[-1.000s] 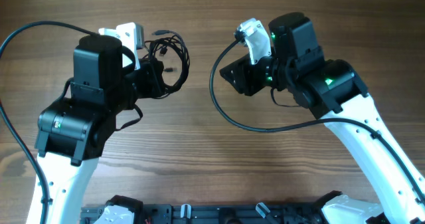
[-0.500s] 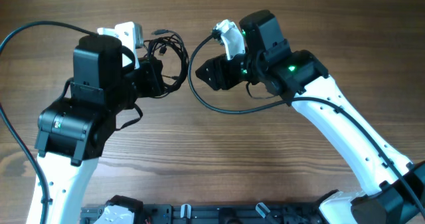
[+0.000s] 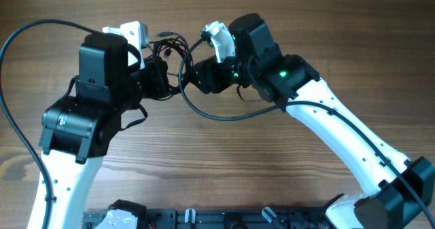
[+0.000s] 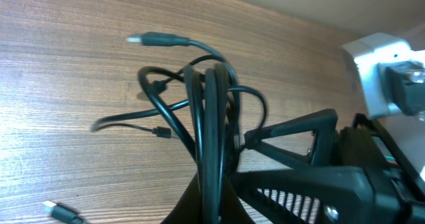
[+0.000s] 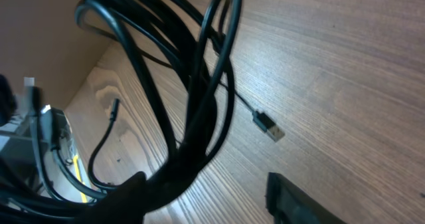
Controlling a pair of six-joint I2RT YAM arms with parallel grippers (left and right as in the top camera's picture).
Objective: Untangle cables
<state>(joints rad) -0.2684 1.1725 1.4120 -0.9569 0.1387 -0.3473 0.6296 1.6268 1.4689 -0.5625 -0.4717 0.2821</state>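
Surface: brown wood-grain counter [image 3: 224, 161], matt, streaked darker along the grain from left to right.
Near edge: black rail with clips [image 3: 224, 219], ran along the bottom of the overhead view.
Cables: thin black flexible cables [image 3: 170, 52], gathered in a looped tangle toward the far side of the counter, between the two arms; a few loose strands hung above the wood.
Left pincer [image 4: 211, 207]: clamped tight on the tangle, strands rising nearly upright from its tips.
Right pincer [image 5: 212, 204]: spread wide, fingers well apart; tangle leaned on one finger, not pinched.
Plug: small silvery plug [image 5: 267, 126], hung in the air at a strand's end, near the tangle.
Arm lead: thick black arm cable [image 3: 204, 110], swept in a wide loop over the counter below the right pincer.
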